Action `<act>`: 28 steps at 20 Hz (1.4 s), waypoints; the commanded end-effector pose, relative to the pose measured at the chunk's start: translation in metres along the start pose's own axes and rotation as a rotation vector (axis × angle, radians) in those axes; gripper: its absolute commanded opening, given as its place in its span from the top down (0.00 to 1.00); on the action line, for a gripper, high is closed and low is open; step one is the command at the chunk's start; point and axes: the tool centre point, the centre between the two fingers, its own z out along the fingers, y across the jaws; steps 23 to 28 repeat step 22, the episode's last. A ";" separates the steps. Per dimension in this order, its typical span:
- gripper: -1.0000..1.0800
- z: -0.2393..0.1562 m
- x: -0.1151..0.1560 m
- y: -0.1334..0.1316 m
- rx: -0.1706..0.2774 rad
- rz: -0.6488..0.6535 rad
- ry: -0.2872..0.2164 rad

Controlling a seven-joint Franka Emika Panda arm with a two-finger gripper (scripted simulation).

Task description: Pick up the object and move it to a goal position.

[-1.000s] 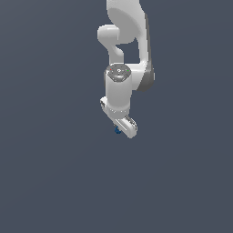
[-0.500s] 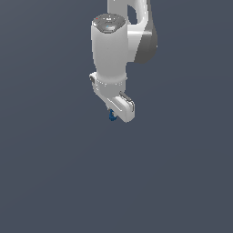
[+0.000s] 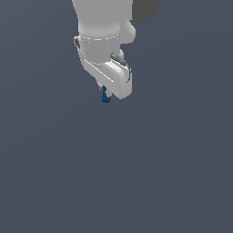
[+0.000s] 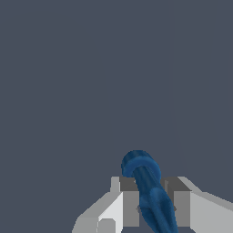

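The claw (image 4: 150, 207) is gripping the object (image 4: 148, 191): in the wrist view its two fingers (image 4: 129, 202) are pressing against the blue body from either side, with no gap showing. The object is lying lengthwise between them, its long axis running out past the fingertips, so a rounded blue end is poking beyond the claw. In the exterior view the object (image 3: 105, 96) is showing only as a small blue tip hanging under the white claw (image 3: 108, 88), with plain grey all around. No goal marker is showing, so I cannot tell which way the carry is heading.
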 end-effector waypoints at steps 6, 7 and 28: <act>1.00 -0.064 0.012 0.003 -0.001 -0.002 -0.001; 1.00 -0.070 0.013 0.004 -0.001 -0.002 -0.001; 1.00 -0.107 0.022 0.003 0.000 -0.002 -0.001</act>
